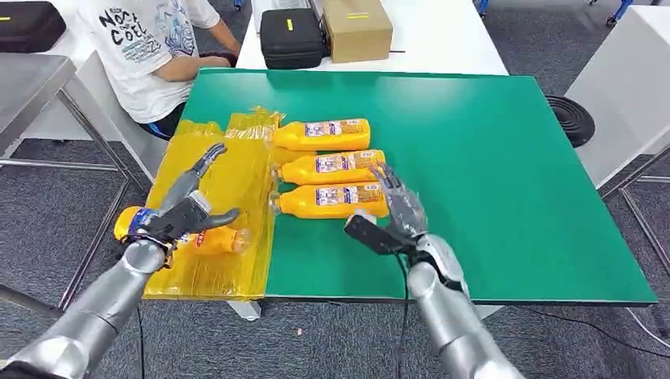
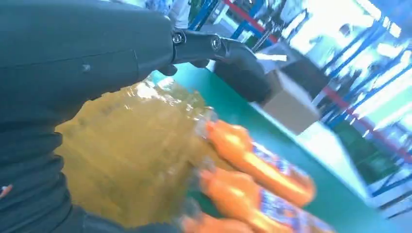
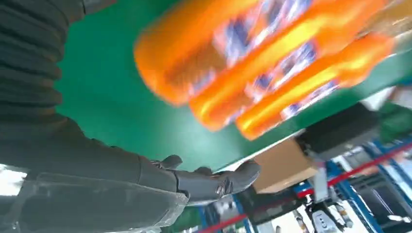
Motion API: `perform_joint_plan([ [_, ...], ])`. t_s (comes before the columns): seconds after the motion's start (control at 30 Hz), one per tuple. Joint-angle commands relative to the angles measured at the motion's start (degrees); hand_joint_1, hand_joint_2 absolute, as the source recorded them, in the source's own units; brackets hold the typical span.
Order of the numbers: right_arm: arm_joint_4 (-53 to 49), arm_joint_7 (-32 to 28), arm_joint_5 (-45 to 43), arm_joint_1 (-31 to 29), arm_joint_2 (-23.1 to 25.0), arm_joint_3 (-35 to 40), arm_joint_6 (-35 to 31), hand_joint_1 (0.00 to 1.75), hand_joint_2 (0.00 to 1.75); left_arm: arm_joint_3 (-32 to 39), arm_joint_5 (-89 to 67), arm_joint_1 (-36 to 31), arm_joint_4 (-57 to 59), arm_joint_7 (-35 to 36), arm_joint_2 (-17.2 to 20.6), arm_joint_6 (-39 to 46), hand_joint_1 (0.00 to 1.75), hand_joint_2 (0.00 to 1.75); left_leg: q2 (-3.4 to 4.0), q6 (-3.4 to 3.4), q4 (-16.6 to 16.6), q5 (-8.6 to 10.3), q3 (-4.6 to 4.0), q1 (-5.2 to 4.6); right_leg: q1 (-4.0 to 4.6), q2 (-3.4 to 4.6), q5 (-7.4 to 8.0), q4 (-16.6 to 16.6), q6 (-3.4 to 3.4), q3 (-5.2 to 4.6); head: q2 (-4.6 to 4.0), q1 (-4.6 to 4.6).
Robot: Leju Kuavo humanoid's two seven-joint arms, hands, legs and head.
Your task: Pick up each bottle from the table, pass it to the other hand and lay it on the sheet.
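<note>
Three orange bottles lie side by side on the green table, caps toward the yellow sheet. A fourth bottle lies on the sheet near the table's front left corner. My left hand hovers just over that bottle's base end, fingers stretched out and thumb apart, gripping nothing. My right hand is spread open at the base of the nearest bottle in the row. Blurred, the row of bottles and the sheet appear in the left wrist view, and the bottles in the right wrist view.
A person in a white T-shirt sits at the table's far left corner. A black case and a cardboard box stand on the white table behind. The right half of the green table is bare. The sheet overhangs the left edge.
</note>
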Motion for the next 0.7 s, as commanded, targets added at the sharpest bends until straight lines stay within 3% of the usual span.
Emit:
perform_joint_plan([
  [0.03, 26.58, 3.54, 4.21, -18.31, -2.93, 2.82, 1.45, 0.00, 1.75, 10.24, -2.73, 6.65, -6.66, 1.02, -6.91, 0.98, 0.00, 1.75, 0.12, 0.04, 0.00, -0.06, 0.16, 0.02, 0.04, 0.06, -0.03, -0.04, -0.06, 0.16, 0.00, -0.02],
  [0.4, 30.90, 4.96, 5.65, -20.85, -0.72, 5.25, 6.01, 0.00, 1.75, 13.23, -4.46, 8.07, -7.46, 2.01, -7.41, 0.85, 0.00, 1.75, 0.08, 0.04, 0.02, -0.07, 0.11, 0.05, 0.08, 0.03, -0.04, 0.02, -0.05, 0.12, 0.00, -0.07],
  [0.7, 31.87, 2.34, 4.99, -20.74, 1.14, 6.84, 9.50, 0.00, 1.75, 13.66, -5.77, 7.33, -7.03, 3.35, -8.13, 1.17, 0.00, 1.75, 0.02, 0.03, 0.02, -0.08, 0.11, 0.06, 0.08, -0.03, -0.07, 0.02, -0.07, 0.15, 0.00, -0.07],
])
